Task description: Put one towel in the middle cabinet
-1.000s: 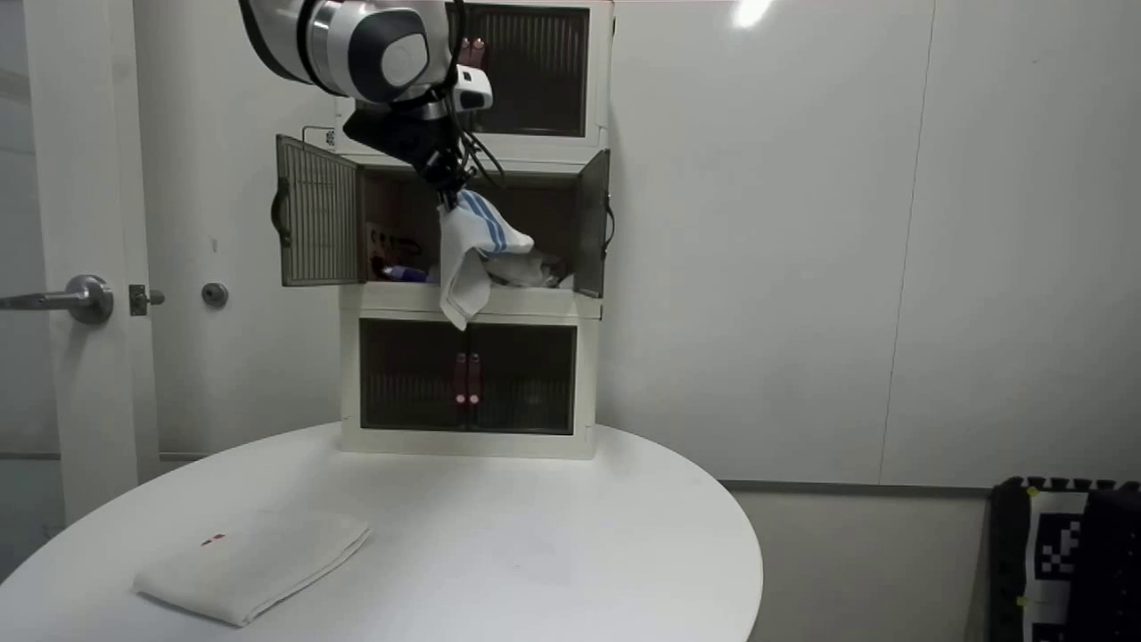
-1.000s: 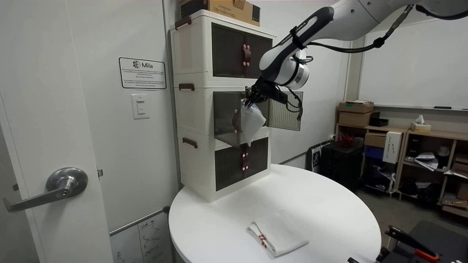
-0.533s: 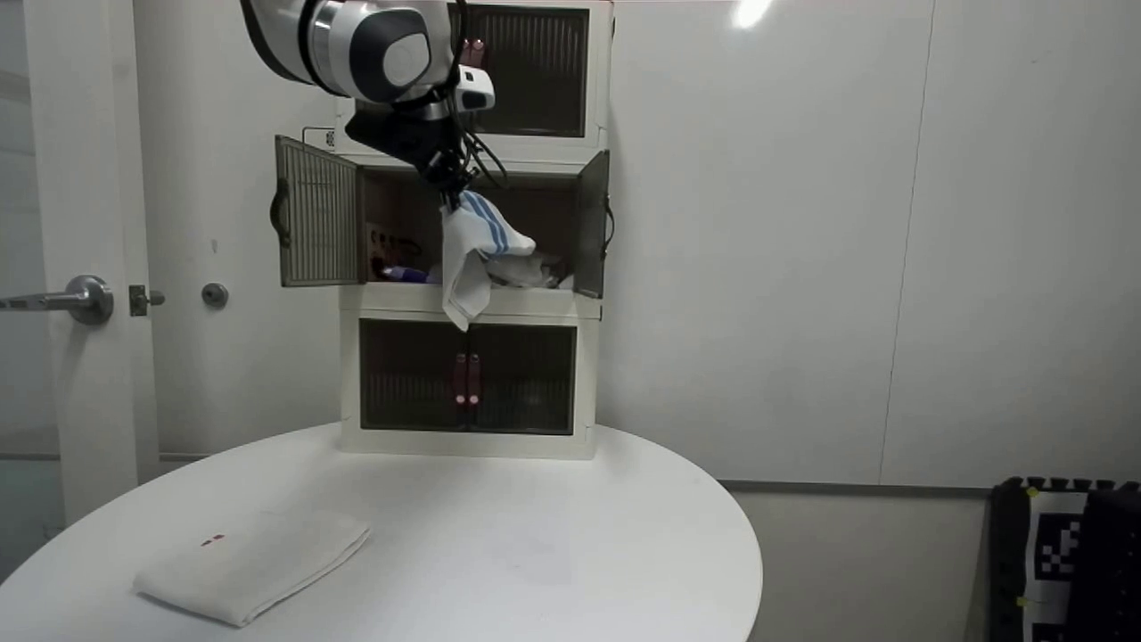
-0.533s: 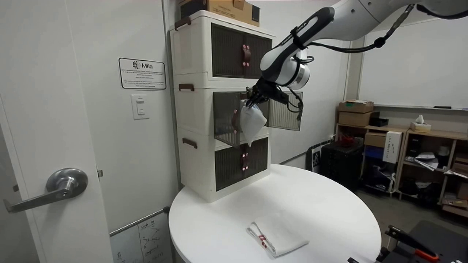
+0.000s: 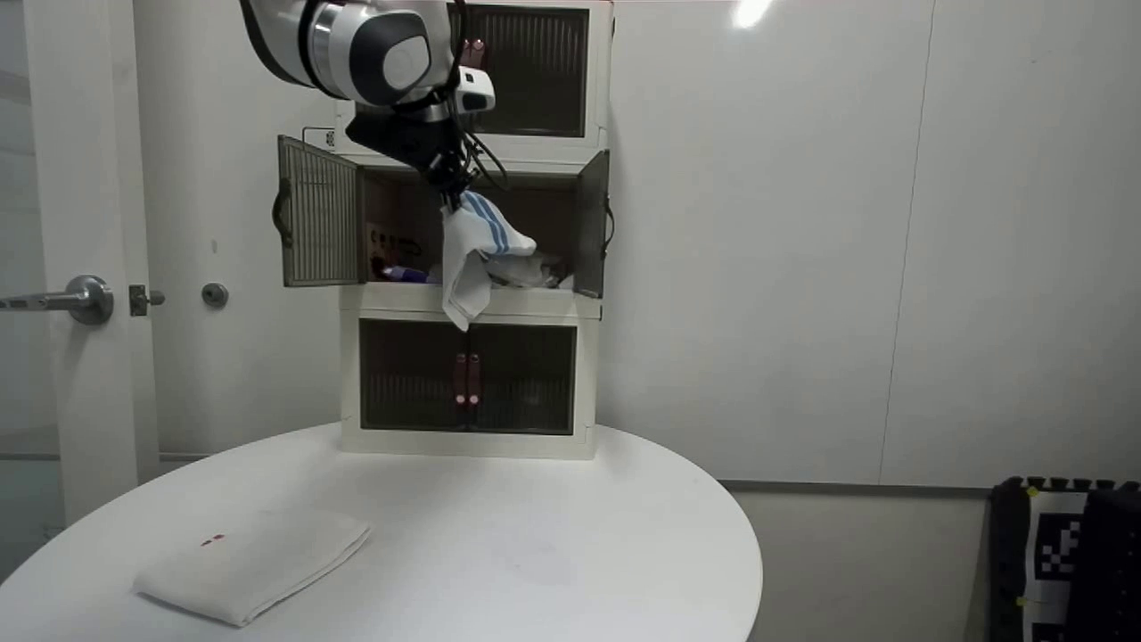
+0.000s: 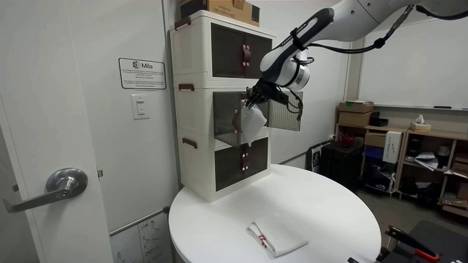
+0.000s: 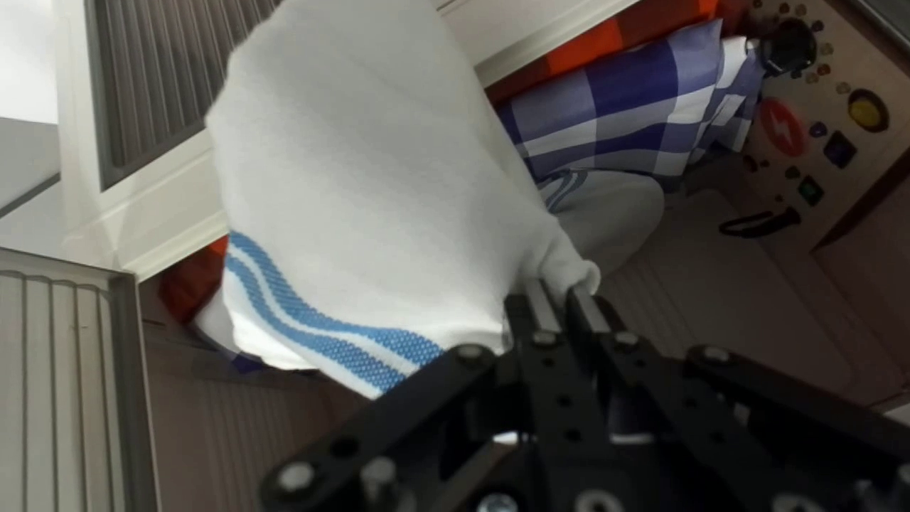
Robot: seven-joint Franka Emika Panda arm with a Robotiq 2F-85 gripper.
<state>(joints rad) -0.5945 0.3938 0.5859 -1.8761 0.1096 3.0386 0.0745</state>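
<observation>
My gripper is shut on the white towel with blue stripes, pinching it near one end. In the wrist view the fingertips close on a bunched fold of the towel. The towel hangs at the opening of the middle cabinet, its lower corner below the opening's bottom rim and in front of it. In an exterior view the gripper and towel partly cover that opening. Both doors, the left door and right door, stand open.
Inside the middle cabinet lie a purple checked cloth, white cloth, something orange and a patterned panel. The top unit and bottom unit are shut. A folded white towel with red marks lies on the round table.
My gripper and the striped towel have shifted only very slightly over the last second. The towel stays held in the jaws, and the doors have not moved noticeably.
</observation>
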